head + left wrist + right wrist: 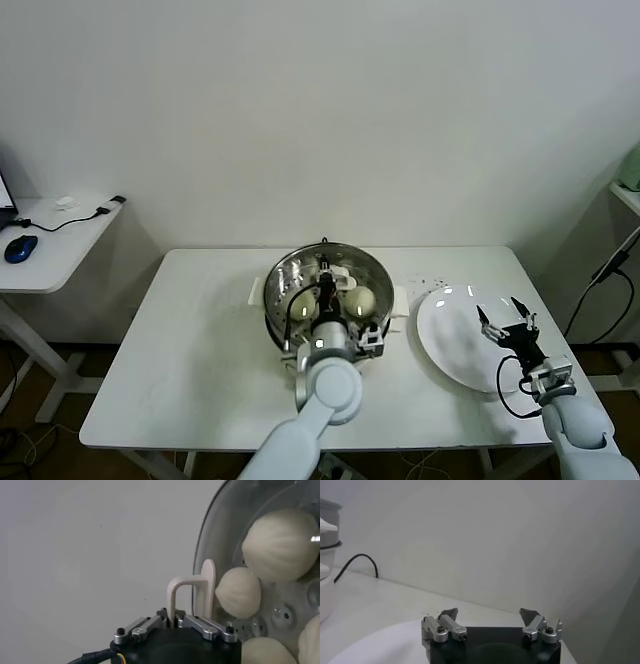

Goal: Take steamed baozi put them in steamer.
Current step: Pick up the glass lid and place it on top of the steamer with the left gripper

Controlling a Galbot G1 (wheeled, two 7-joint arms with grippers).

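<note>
The steamer (275, 285), a shiny steel pot on a cream base, stands at the table's middle. Several pale round steamed baozi lie inside it; two show in the head view (361, 299) (301, 301), and the left wrist view shows them (282, 545) (239, 593) through a round glass lid (209, 535). My left gripper (326, 288) (171, 618) hangs over the steamer, shut on the lid's cream loop handle (176, 591). My right gripper (506, 318) (490, 615) stands open above the bare white plate (450, 345) (380, 645), to the right of the steamer, holding nothing.
A side table (60, 250) at the far left carries a blue mouse (20, 247) and a cable. A shelf edge (626, 192) and a hanging black cord (600, 290) lie at the right. A few dark crumbs lie behind the plate.
</note>
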